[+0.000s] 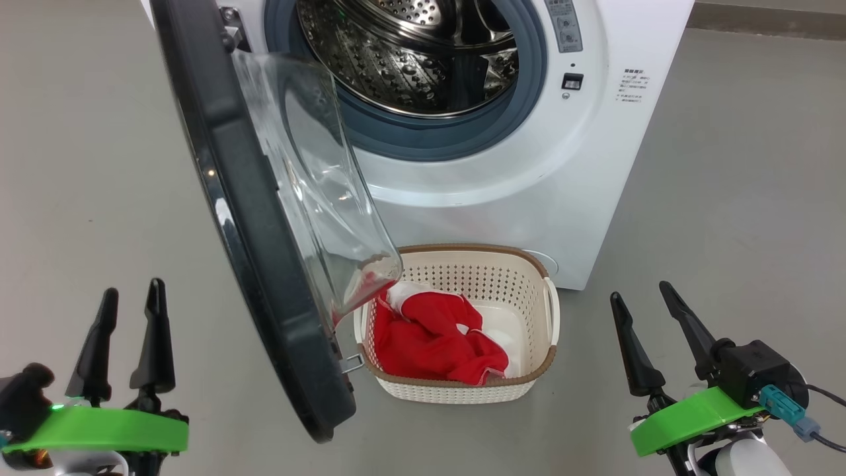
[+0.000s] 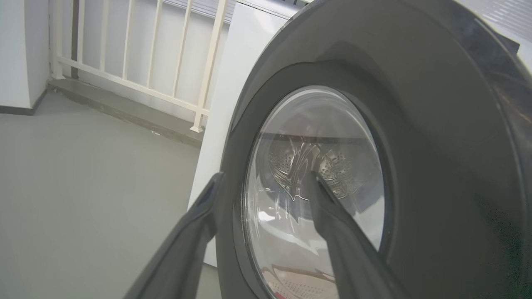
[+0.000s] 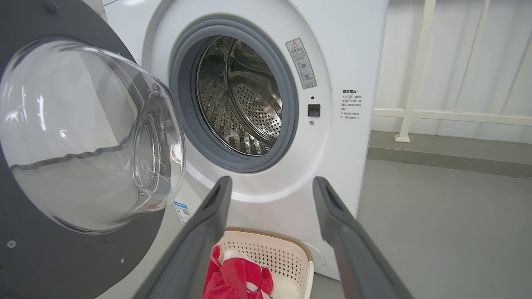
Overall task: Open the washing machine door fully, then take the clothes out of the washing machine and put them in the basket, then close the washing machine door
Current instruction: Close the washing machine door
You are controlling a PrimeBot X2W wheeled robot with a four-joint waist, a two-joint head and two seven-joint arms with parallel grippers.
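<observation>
Soft, even light is cast throughout. Glare is caught on the glass of the washing machine door [image 1: 301,198]; wrist views are bowed at the edges.

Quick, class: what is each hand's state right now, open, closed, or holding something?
Left hand: open, holding nothing.
Right hand: open, holding nothing.

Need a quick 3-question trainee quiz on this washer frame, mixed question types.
1. True or false: the clothes lie in the basket.
2. The door is: A shut, B open, C detached.
3. Fill in: the left hand and right hand are both ____, holding nothing.
Key: 1 true; 2 B; 3 open.
</observation>
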